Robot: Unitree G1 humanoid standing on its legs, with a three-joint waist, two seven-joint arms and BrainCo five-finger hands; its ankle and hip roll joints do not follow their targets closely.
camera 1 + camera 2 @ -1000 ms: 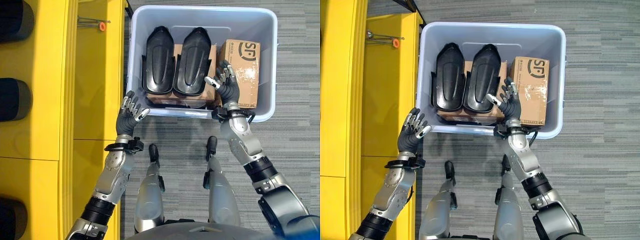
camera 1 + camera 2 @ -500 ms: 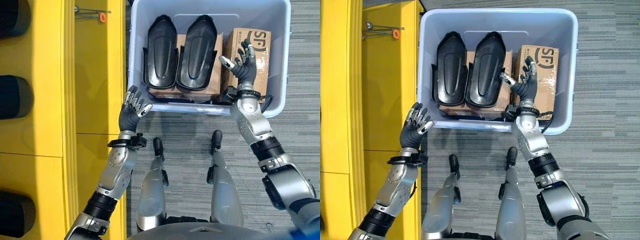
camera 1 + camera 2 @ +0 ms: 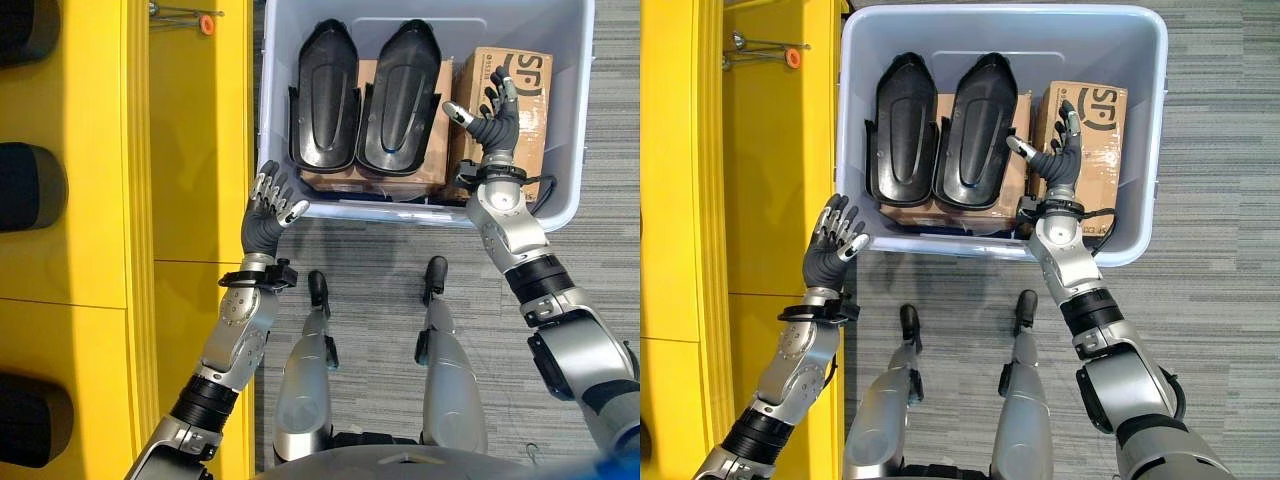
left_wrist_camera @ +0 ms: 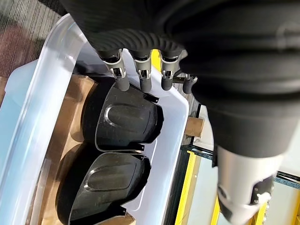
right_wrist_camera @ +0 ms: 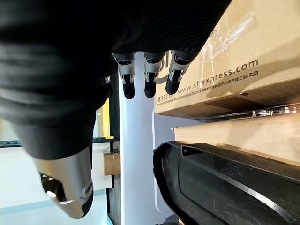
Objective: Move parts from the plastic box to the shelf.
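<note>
Pale blue-grey plastic box (image 3: 570,205) sits on grey carpet beside a yellow shelf (image 3: 190,130). Inside it, two black moulded parts (image 3: 325,95) (image 3: 398,98) lie side by side on top of flat cardboard boxes; a taller cardboard box (image 3: 525,105) stands at their right. Right hand (image 3: 492,122) hangs over the taller cardboard box, fingers spread and straight, holding nothing. Left hand (image 3: 266,212) is outside the box at its near left corner, next to the shelf, fingers relaxed and apart, empty.
</note>
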